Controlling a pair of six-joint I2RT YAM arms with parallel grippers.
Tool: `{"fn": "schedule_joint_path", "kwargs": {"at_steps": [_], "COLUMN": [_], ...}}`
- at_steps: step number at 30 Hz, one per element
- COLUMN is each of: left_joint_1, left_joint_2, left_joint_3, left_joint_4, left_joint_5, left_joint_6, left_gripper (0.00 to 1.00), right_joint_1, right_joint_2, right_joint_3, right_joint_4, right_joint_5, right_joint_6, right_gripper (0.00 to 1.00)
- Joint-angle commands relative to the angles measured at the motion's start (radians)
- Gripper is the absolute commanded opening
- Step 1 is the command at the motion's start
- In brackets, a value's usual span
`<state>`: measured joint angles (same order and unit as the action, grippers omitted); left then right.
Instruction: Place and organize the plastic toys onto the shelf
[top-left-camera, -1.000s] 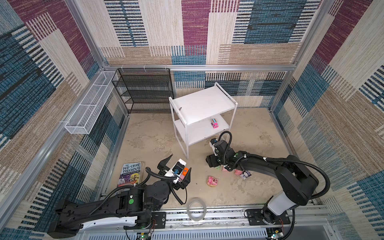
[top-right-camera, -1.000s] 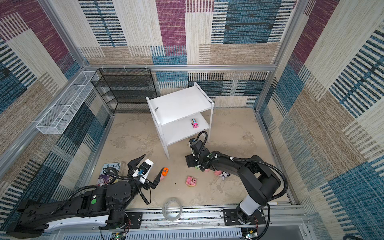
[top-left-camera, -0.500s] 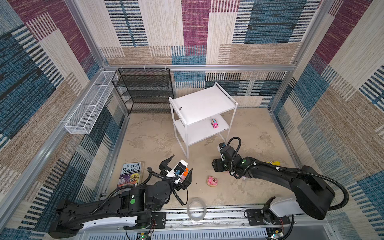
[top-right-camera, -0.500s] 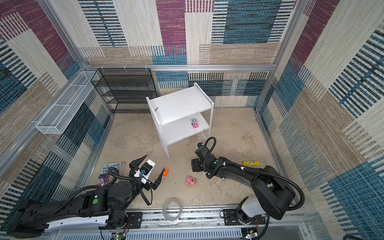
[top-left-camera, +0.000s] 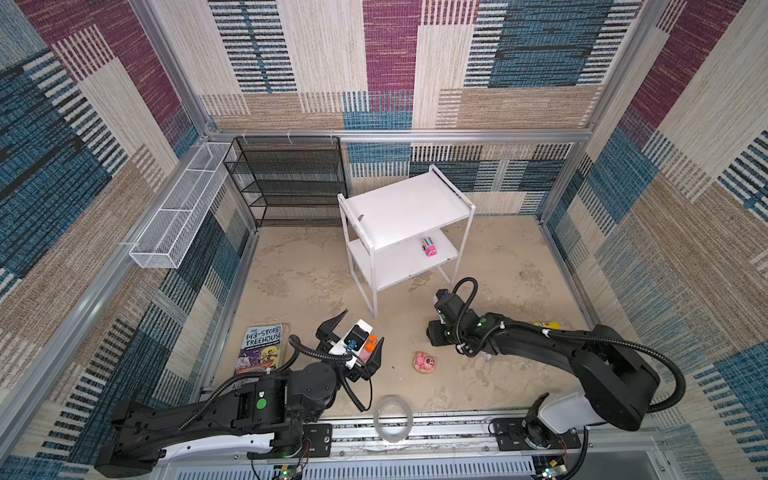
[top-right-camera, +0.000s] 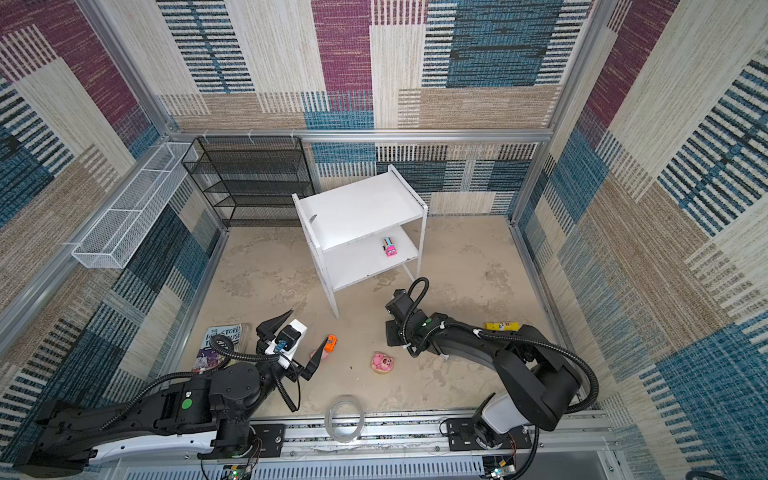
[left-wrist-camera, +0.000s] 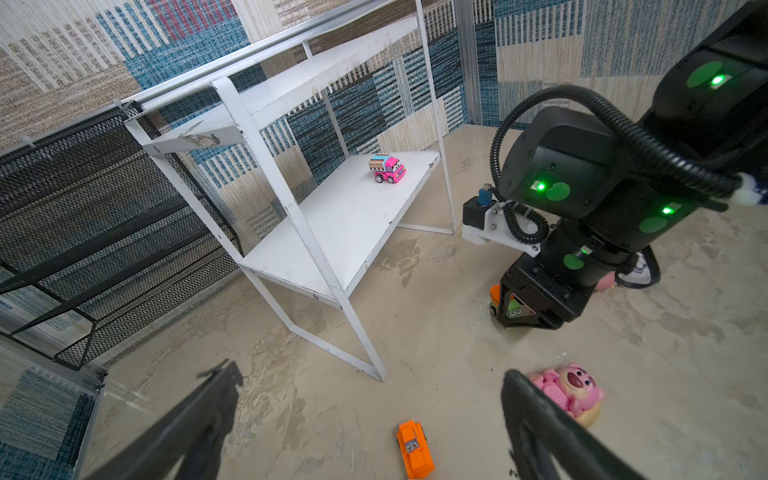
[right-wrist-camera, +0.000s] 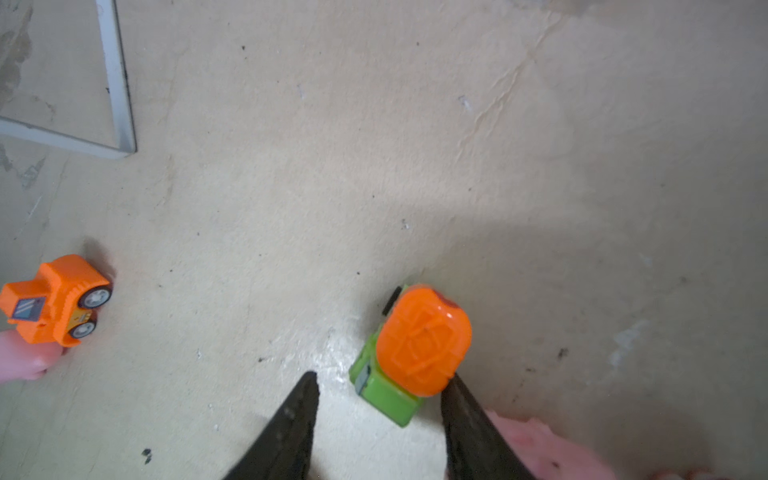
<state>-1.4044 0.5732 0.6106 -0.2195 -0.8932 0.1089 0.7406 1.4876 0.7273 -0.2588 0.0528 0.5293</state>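
At the front rail, lying flat: a clear ring (top-left-camera: 392, 417). Just past it, the left end effector (left-wrist-camera: 370, 374): hangs released, spread wide, above the counter (top-left-camera: 307, 270), with nothing between its fingers. Under that gap, resting on its wheels: the orange car (left-wrist-camera: 413, 455), touching a pink toy (right-wrist-camera: 20, 365) seen only in part. Off to the left by the wall, lying cover up: a purple book (top-left-camera: 262, 347). Between the two arms, on its back on the counter: the pink bear (left-wrist-camera: 569, 390), apart from both.

Further in, the right end effector (right-wrist-camera: 380, 376): sits down at the counter, straddling the green-orange car (right-wrist-camera: 411, 349). Touches the car's orange top with one finger (right-wrist-camera: 469, 415), stands clear of its green body with the other, so half-open and not clenched on it. Just beside the touching finger: a pink figure (right-wrist-camera: 548, 453), blurred. Beyond the right arm, near the right wall: a yellow tube (top-right-camera: 500, 326).

Further back, standing mid-counter: the shelf (top-left-camera: 407, 208). On its lower board, upright near the right end: the pink-multicolour car (top-left-camera: 429, 247). Against the back wall, left of the shelf: the black mesh rack (top-left-camera: 291, 183). Along the left wall, hung on the rail: the white wire basket (top-left-camera: 174, 216).
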Motion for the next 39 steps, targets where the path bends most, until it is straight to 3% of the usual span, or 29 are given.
{"fn": "schedule_joint_path", "kwargs": {"at_steps": [1,5,12,20,24,39], "left_joint_1": [0.001,0.001,0.001,0.002,0.001,0.001], "left_joint_2": [-0.014,-0.019,-0.007,-0.009,-0.008,-0.014], "left_joint_3": [0.001,-0.002,0.001,0.006,0.005,0.005], "left_joint_4": [0.019,0.027,0.030,0.018,0.017,0.012], "left_joint_5": [-0.006,-0.007,-0.009,-0.012,-0.013,-0.012], "left_joint_6": [-0.005,0.001,0.008,0.005,0.003,0.000], "left_gripper": [0.99,0.99,0.99,0.99,0.99,0.99], "right_joint_1": [0.005,0.009,0.020,0.019,0.018,0.018], "right_joint_2": [0.019,0.022,0.021,0.046,0.053,0.042], "right_joint_3": [0.011,0.014,0.010,0.021,0.015,0.010], "right_joint_4": [0.017,0.029,0.048,0.044,0.079,0.113], "right_joint_5": [0.019,0.024,0.067,0.077,0.040,0.044], "right_joint_6": [0.008,-0.021,-0.126,-0.145,-0.121,-0.115], "right_gripper": [0.44,0.35,0.30,0.43,0.43,0.27]}}
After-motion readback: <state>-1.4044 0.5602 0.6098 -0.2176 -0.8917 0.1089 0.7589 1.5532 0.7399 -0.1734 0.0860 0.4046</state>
